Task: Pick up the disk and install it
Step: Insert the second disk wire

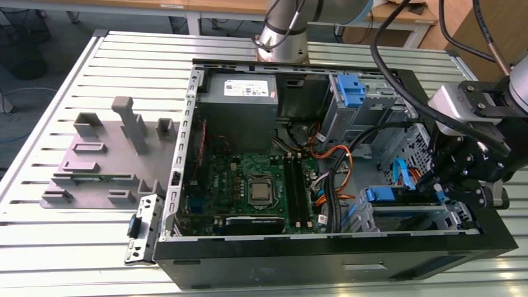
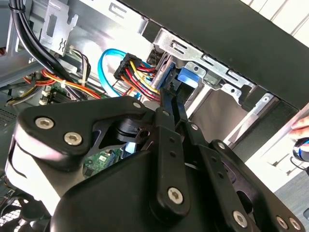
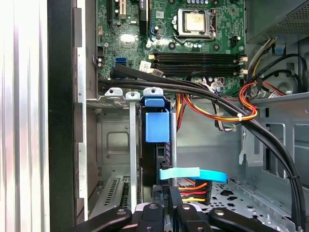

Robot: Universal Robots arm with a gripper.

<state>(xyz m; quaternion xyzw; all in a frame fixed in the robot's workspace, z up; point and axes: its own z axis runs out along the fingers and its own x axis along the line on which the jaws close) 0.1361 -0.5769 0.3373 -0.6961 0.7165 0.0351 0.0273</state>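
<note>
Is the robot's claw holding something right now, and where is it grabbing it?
It cannot be told. The gripper is down at the disk in the drive cage, but its grip is hidden.

The disk (image 3: 155, 145) sits mostly hidden in its bay (blue rail showing); jaws' tips concealed behind linkage.

you can't read any print here: the white label on the power supply (image 1: 239, 88) and the marks on the motherboard (image 3: 193, 38) stay illegible.
</note>
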